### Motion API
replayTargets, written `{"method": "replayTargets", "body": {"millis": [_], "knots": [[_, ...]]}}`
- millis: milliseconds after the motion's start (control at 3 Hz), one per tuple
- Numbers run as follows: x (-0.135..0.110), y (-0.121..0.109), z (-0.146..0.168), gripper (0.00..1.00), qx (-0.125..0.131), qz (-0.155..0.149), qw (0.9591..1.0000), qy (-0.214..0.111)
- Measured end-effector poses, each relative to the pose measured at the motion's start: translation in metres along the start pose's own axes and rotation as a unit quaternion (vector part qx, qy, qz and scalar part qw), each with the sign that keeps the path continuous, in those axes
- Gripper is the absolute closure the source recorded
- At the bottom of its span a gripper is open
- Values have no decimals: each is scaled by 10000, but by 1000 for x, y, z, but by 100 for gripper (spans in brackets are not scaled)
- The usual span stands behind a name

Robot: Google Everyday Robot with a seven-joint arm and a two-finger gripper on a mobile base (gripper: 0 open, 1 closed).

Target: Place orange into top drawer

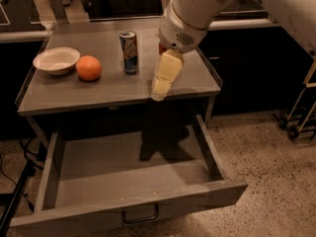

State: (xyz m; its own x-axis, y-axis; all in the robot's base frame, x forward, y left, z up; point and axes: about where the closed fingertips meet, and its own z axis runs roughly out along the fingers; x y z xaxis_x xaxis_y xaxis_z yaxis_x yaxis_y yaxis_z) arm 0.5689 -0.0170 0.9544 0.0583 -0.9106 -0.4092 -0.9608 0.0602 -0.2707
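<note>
Tool (159, 90) over the front edge of the table (98, 92); orange (89, 67) on the table; top drawer (148, 202) standing open.

The cream-coloured tool hangs tilted from the white arm (190, 14), tip down and well above the table's front rim, right of centre. Whether it is spread or pressed together cannot be told from this view, and nothing is seen in it. The orange rests on the left part of the table, just beside the white bowl (56, 59) and well apart from the tool. A blue can (129, 52) stands upright between the orange and the arm. A red can (162, 48) shows only as a sliver behind the arm. Below the table, the drawer is drawn fully forward (its dark loop handle (140, 217) sits at the centre of the front panel). The arm's shadow falls across the drawer floor.
</note>
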Motion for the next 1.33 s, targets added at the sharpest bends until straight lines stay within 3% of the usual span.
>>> {"method": "replayTargets", "body": {"millis": [333, 667, 1333], "knots": [[-13, -8, 12, 0, -197, -193, 9990, 350], [-24, -13, 13, 0, -262, -423, 9980, 385], [-25, -12, 13, 0, -245, -394, 9985, 289]]}}
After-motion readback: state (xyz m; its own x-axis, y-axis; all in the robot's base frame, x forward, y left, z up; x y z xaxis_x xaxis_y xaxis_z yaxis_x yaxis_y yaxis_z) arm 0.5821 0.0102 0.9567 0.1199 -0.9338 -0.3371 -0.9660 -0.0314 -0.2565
